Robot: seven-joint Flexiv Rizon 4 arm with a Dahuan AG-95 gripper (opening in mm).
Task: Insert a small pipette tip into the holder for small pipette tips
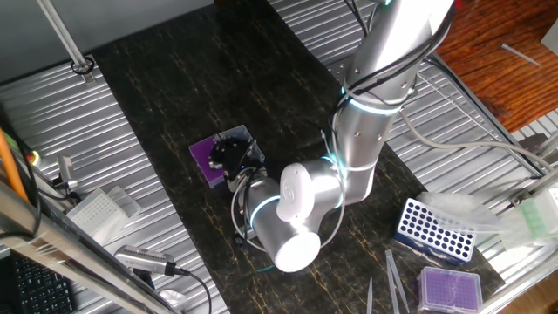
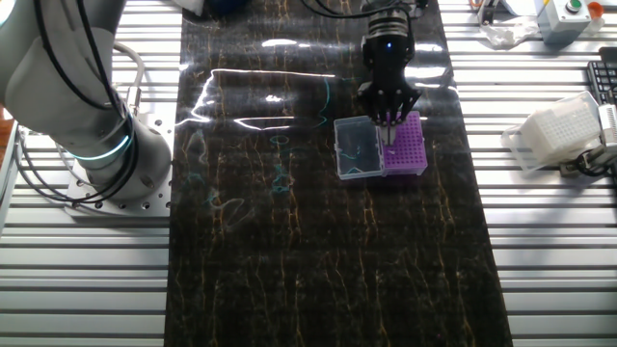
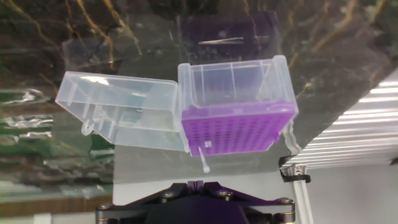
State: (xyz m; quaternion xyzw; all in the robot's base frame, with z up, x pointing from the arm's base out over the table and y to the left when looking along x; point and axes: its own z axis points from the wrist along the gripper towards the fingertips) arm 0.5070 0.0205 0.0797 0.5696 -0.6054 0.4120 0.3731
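Observation:
The holder for small pipette tips [image 3: 239,130] has a vivid purple grid and clear walls, and its clear lid [image 3: 118,109] lies open to the left. It also shows in one fixed view [image 1: 207,157] and in the other fixed view [image 2: 410,145]. My gripper [image 3: 196,183] hangs right over the holder's near left corner, jaws closed together. A small white pipette tip [image 3: 204,158] sticks out of the grid's front left edge, clear of the fingertips. In the other fixed view my gripper [image 2: 388,122] is tilted nearly level above the holder.
A blue rack with large round holes [image 1: 433,231] and a paler purple-topped box [image 1: 449,288] sit at the right on the dark marbled board. Tweezers [image 1: 394,279] lie beside them. A white tip box [image 1: 96,214] is at the left, also seen in the other fixed view [image 2: 559,130].

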